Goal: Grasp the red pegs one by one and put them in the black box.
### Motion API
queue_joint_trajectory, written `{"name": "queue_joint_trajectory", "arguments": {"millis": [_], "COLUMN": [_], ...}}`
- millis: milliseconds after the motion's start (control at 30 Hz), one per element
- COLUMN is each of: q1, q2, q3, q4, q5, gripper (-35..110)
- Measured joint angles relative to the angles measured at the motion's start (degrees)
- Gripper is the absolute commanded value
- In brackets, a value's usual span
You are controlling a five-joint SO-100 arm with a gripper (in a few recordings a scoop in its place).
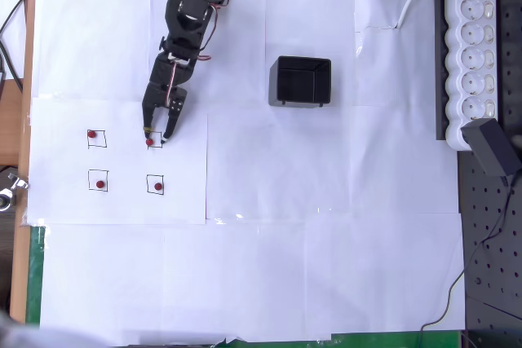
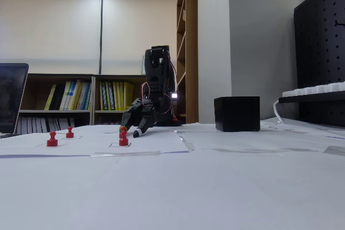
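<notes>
Several small red pegs stand on squares drawn on the white paper. In the overhead view they are at the left: one (image 1: 92, 134), one (image 1: 100, 184), one (image 1: 158, 187) and one (image 1: 149, 142) right at my fingertips. My black gripper (image 1: 156, 134) is open and low over the paper, its left tip at that last peg and the other off to the right, without closing on it. The fixed view shows the gripper (image 2: 130, 131) beside the same peg (image 2: 123, 130), with another peg (image 2: 123, 138) in front. The black box (image 1: 300, 81) sits to the right, open-topped and apart from the arm, and appears in the fixed view as well (image 2: 237, 113).
A white power strip (image 1: 473, 46) and a black adapter (image 1: 495, 146) lie along the right edge, next to a perforated black board (image 1: 489, 266). The wooden table edge (image 1: 24, 55) runs down the left. Bare paper stretches between the pegs and the box.
</notes>
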Motion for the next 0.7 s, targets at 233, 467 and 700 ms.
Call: {"name": "queue_joint_trajectory", "arguments": {"millis": [233, 467, 700], "q1": [0.97, 0.97, 0.97], "q2": [1.32, 3.25, 3.87], "q3": [1.93, 4.31, 5.1], "q4": [0.44, 0.44, 0.44], "q5": [0.7, 0.7, 1.58], "gripper": [11, 11, 0]}}
